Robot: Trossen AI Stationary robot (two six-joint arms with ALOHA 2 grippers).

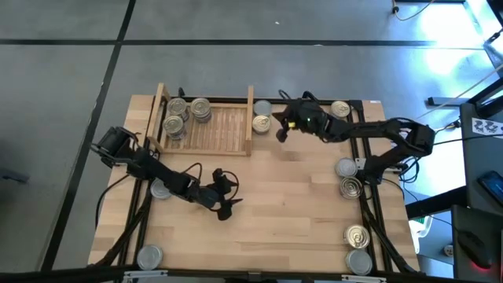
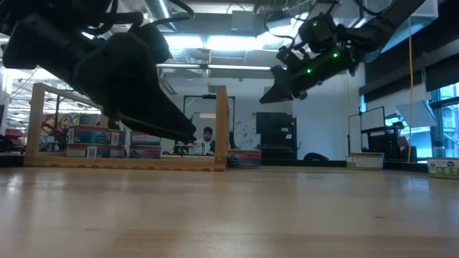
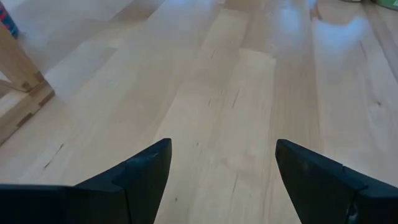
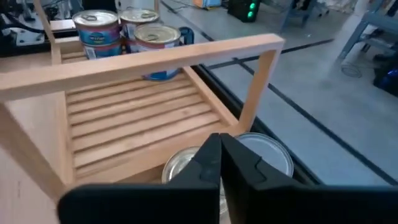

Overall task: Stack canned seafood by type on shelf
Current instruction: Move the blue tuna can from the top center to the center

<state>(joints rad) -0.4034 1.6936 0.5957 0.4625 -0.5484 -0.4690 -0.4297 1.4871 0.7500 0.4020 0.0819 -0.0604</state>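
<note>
Shelf (image 1: pixel 222 130): light-wood rack with slatted base and two upright side boards, standing at the far edge of the table (image 1: pixel 275 204), left of centre in the high view. Contents: three stacks of cans (image 1: pixel 185 115) grouped at its left end (blue-labelled tins, seen also beyond the top rail in the right wrist view (image 4: pixel 99 28)); the rest of the slatted base is bare. Outside the shelf, just beside its right side board: two tins, one golden-topped (image 1: pixel 261 123) and one grey-topped (image 1: pixel 262 108); the right wrist view shows these two (image 4: pixel 264 152) directly under the fingers. Loose tins elsewhere: one golden-topped at the far right edge (image 1: pixel 339 108); a grey one (image 1: pixel 345 167) and a golden one (image 1: pixel 351 187) at mid right; a golden one (image 1: pixel 357 236) and a grey one (image 1: pixel 358 261) at near right; a grey one (image 1: pixel 149 255) at the near left corner; one more (image 1: pixel 160 189) partly under the left arm. Right gripper (image 1: pixel 280 130): raised above the table, near the two tins by the shelf's right board, fingers pressed together, holding nothing. Left gripper (image 1: pixel 229 207): low over bare tabletop near the centre, well apart from any tin, fingers (image 3: pixel 146 171) spread wide, nothing between them.
</note>
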